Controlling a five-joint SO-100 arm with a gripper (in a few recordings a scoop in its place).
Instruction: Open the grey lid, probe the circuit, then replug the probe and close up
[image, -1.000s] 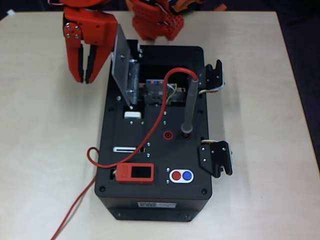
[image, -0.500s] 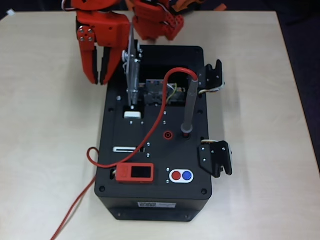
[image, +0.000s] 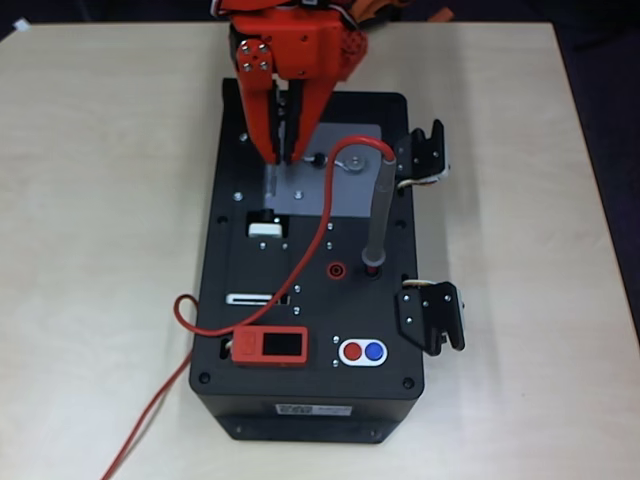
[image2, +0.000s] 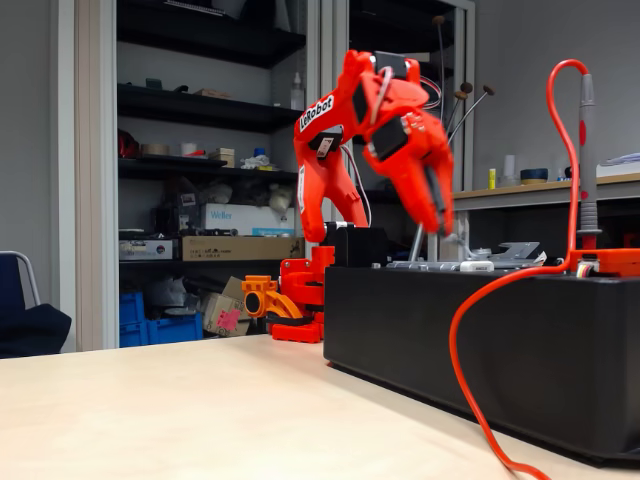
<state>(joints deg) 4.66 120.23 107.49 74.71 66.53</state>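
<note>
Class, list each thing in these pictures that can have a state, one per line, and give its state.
grey lid: closed flat over the recess in the black box.
probe: upright, plugged into a socket on the box top.
red wire: loose, trailing off the box onto the table.
gripper: shut, tips down at the lid's left edge.

Black box (image: 310, 330) in the middle of the table (image: 90, 200), grey lid (image: 345, 170) lying flat near its far edge, red gripper (image: 283, 150) over the lid's left side, probe (image: 378, 215) standing by the right edge
</note>
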